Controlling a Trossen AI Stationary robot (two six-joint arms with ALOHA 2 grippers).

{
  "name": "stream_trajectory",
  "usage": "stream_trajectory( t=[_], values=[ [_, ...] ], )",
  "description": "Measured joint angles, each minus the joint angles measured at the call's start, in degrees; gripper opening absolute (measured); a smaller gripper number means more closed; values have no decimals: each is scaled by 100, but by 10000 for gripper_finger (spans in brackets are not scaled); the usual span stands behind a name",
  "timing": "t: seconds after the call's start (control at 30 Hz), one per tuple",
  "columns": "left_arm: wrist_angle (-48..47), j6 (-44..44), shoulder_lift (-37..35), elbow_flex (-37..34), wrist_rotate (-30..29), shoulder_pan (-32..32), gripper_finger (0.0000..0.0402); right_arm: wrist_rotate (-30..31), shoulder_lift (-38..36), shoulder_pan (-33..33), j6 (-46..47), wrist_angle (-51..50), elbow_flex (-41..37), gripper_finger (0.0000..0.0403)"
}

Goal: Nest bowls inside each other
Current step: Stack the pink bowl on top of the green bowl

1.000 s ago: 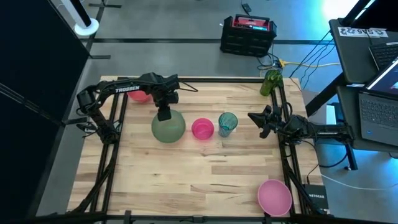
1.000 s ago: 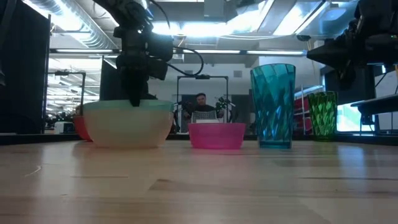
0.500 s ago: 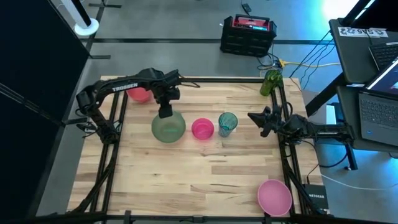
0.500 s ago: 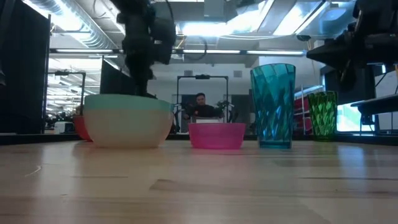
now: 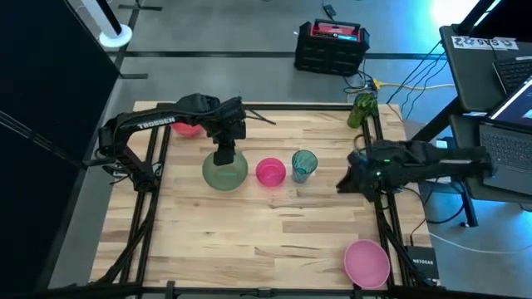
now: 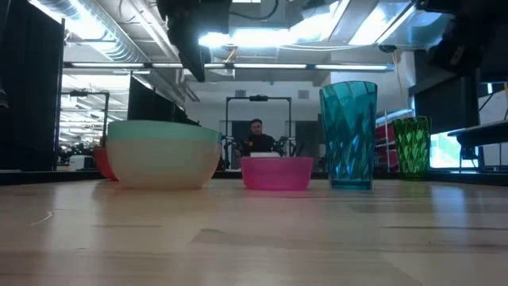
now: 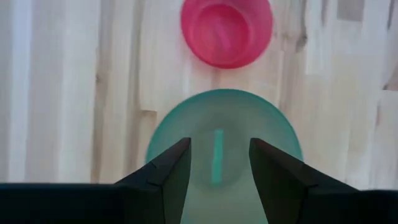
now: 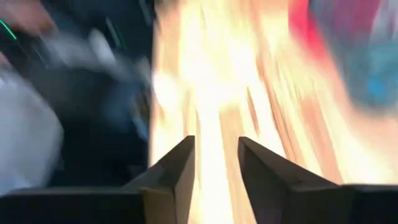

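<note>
Nearest the table's front edge, well apart from the green bowl and toward the right corner, the large pink round plastic bowl (image 5: 366, 261) sits alone and holds nothing. The wooden slatted table (image 5: 249, 224) lies bare between it and the row behind.

In that row the green translucent plastic bowl (image 5: 224, 170) stands upright; a paler disc shows in its bottom in the left wrist view, too faint to tell whether it is another bowl. Just to its right sits the small magenta plastic bowl (image 5: 271, 172), empty, then the tall translucent teal cup (image 5: 304, 164).

The left gripper (image 7: 217, 163) hangs straight down above the green bowl, its fingers (image 7: 169, 171) spread apart and grasping nothing. The right gripper (image 8: 214, 163) reaches in from the right side, beyond the teal cup; its fingers (image 8: 180, 165) stand slightly parted with nothing between them, and its wrist view is smeared.

Behind the green bowl, to its left, the coral pink plastic bowl (image 5: 188, 127) is mostly hidden under the left arm. A green faceted cup (image 5: 362, 109) stands at the far right corner.
</note>
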Motion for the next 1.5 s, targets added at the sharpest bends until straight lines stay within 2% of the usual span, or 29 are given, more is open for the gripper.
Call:
stream_trajectory(
  t=[0.37, 0.47, 0.6, 0.73, 0.83, 1.5],
  values=[
    [-222, -141, 2, 0, -138, -418, 150, -531, 2541, 1740, -975, -3147, 1987, 123],
    [-215, -54, -8, 0, -140, -498, 150, -507, 2662, 2528, -13, -2610, 2058, 124],
    [-209, 186, -8, 0, -141, -501, 150, -7, 2855, 3522, 1185, -2157, 2062, 124],
    [-182, 536, -12, 0, -146, -471, 150, 475, 3325, 4227, 1447, -2425, 2062, 124],
    [-187, 653, -12, 0, -146, -419, 150, 676, 3669, 4352, 1461, -2393, 2004, 124],
    [-193, 712, -19, 0, -147, -340, 150, 976, 4748, 4347, 1738, -1589, 1756, 124]
  ],
)
